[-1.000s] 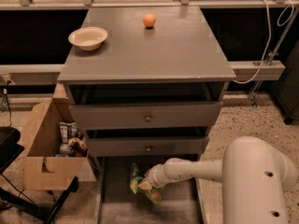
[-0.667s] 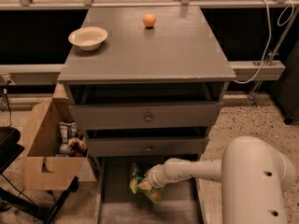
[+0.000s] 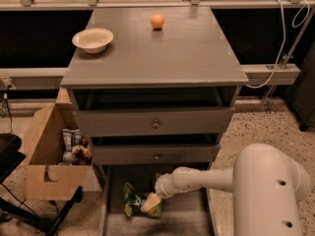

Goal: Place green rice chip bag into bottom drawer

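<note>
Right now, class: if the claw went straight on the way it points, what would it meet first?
The bag. The claw points down and left over the bottom drawer, and the bag lies right at its tip, likely touching, though depth is unclear.

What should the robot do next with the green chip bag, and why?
Probably lift away from the green rice chip bag: the gripper is down on it, and the bag seems to lie on the floor of the open bottom drawer.
</note>
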`<state>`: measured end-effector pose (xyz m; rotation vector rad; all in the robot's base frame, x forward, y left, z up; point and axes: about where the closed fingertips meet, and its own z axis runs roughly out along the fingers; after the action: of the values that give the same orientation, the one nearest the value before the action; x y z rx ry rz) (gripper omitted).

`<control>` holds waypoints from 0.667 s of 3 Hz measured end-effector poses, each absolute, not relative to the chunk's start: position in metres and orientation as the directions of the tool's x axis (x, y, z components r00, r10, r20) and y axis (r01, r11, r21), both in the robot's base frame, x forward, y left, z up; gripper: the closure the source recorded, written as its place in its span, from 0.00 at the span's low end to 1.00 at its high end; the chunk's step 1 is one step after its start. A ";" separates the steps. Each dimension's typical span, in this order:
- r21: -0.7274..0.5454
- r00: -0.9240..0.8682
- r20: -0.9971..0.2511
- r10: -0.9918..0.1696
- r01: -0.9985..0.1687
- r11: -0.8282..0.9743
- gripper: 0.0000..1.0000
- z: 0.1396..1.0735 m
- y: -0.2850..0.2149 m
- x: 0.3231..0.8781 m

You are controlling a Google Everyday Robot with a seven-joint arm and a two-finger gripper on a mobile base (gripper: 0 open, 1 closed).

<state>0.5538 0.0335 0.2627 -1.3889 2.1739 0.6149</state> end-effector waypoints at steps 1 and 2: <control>0.100 -0.346 -0.613 -0.710 -0.926 0.365 0.00 0.271 0.033 0.538; 0.016 -0.303 -0.612 -0.731 -0.928 0.372 0.00 0.308 0.013 0.522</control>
<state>0.5220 0.0128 0.3084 -1.4284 2.1229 0.5064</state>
